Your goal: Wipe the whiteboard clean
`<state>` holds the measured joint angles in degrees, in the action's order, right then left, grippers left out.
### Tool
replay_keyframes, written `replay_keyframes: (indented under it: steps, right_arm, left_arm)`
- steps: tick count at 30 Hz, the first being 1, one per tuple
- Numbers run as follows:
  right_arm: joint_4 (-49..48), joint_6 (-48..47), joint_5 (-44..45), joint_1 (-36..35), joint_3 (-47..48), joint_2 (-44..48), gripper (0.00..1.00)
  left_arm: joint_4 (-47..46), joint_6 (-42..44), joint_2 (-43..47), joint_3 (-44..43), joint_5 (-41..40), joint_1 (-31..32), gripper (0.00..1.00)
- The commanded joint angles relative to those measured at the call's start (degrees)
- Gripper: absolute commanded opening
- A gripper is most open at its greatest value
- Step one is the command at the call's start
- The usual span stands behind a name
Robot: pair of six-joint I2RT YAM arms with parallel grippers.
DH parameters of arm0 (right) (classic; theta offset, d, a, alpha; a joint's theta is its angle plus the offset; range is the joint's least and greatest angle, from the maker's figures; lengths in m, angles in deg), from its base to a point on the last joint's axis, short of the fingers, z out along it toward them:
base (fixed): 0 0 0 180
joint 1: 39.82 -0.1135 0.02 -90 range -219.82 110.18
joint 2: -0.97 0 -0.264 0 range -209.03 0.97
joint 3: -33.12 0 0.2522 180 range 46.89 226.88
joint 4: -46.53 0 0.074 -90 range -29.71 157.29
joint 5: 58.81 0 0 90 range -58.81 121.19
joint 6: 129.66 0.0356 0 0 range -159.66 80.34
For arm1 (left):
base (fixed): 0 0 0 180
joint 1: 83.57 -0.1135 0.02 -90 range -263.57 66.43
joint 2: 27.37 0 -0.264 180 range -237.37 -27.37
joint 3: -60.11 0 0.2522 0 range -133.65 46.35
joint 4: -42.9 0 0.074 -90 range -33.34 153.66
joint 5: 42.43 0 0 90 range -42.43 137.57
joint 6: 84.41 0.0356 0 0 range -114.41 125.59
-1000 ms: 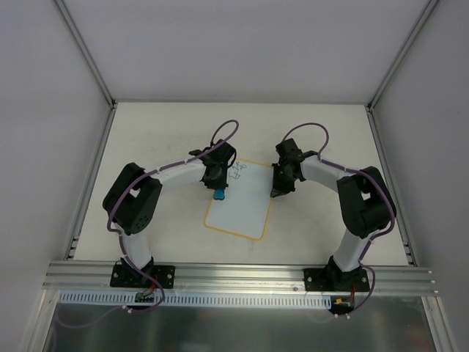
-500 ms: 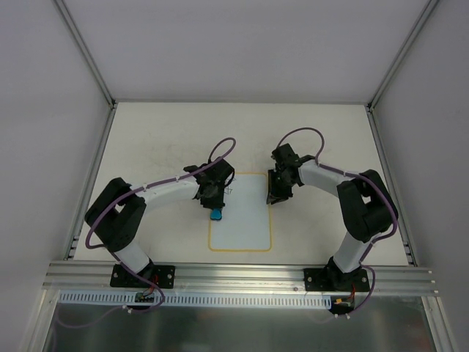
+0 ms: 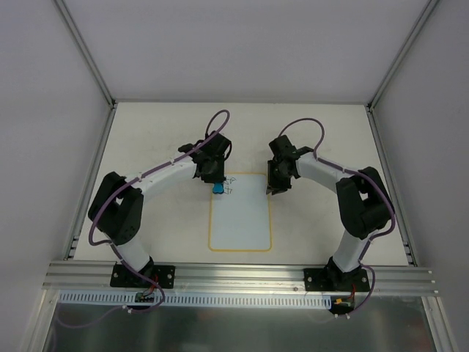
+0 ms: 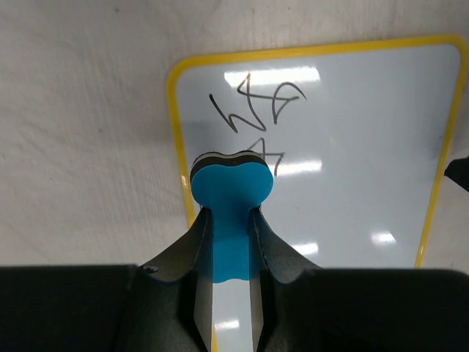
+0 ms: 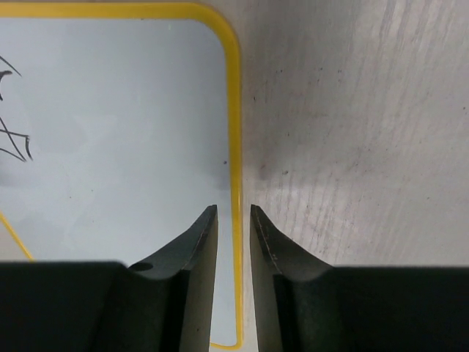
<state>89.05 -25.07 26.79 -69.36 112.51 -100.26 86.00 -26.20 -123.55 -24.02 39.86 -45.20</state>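
Off-white desk [image 3: 154, 147] inside grey enclosure walls [image 3: 44, 110]. On it the whiteboard [image 3: 242, 220] lies flat, mid-desk, centred left to right, long sides running near to far, yellow border [image 5: 234, 110] all round. I see dark scribbles [image 4: 253, 110] in its far-left corner. Left tool [image 4: 229, 214] is clamped on the blue eraser [image 4: 231, 180], which stands at the near scribble, just right of the left border. I can't tell from my feeds whether it presses on the face. Right tool [image 5: 234, 209] shows a narrow gap, gripping nothing, hovering over the right border close to the far-right corner.
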Motion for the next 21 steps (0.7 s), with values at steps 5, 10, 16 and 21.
replay_keyframes:
  steps: [5,10,16,21]
  right_arm:
    - [0.96,1.49,1.94,0.18,3.72,-4.15,0.23]
    - [0.69,1.76,1.15,0.18,2.93,-5.82,0.15]
    - [0.43,0.62,1.24,0.18,1.26,-6.35,0.01]
    - [0.43,-0.17,1.24,0.1,-0.15,-6.17,0.0]
  left_arm:
    - [1.33,4.1,-5.15,-5.13,-2.23,-1.89,0.0]
    - [1.33,3.75,-7.35,-5.22,-3.37,-2.86,0.0]
    - [1.33,4.28,-10.6,-6.18,-4.86,-3.39,0.0]
    - [1.16,3.14,-12.01,-7.24,-1.62,-2.78,0.0]
